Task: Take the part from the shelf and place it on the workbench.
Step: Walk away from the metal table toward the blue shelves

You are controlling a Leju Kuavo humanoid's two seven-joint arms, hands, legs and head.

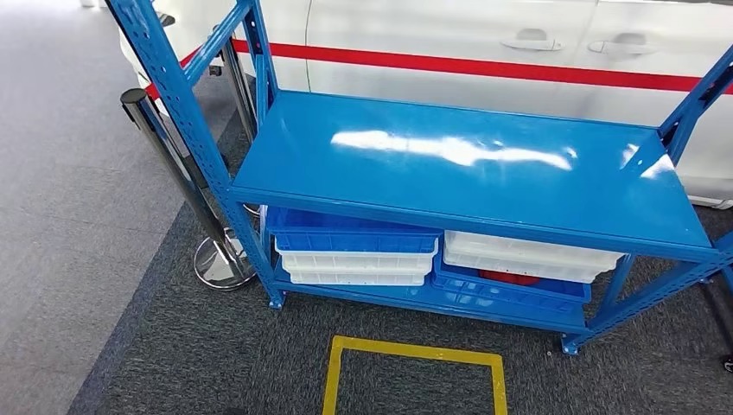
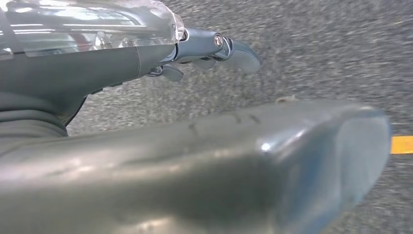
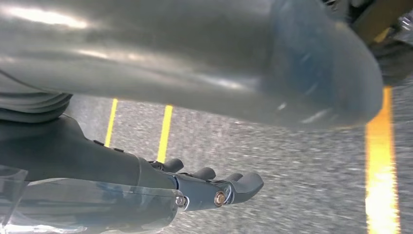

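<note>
A blue metal shelf (image 1: 467,160) stands in front of me in the head view, its glossy upper board bare. On the lower board sit stacked blue and white bins (image 1: 350,251) on the left. On the right a white bin (image 1: 527,258) rests on a blue bin (image 1: 510,292). A red object (image 1: 510,277) peeks out between those two. My left hand (image 2: 112,63) hangs over grey carpet, its fingers (image 2: 234,51) stretched out and holding nothing. My right hand (image 3: 87,161) also hangs with straight fingers (image 3: 238,185) apart from the thumb, nothing in it.
A chrome barrier post (image 1: 168,147) with a round base (image 1: 220,264) stands at the shelf's left end. A white car (image 1: 449,35) with a red stripe is parked close behind the shelf. A yellow taped square (image 1: 415,354) marks the dark carpet before the shelf.
</note>
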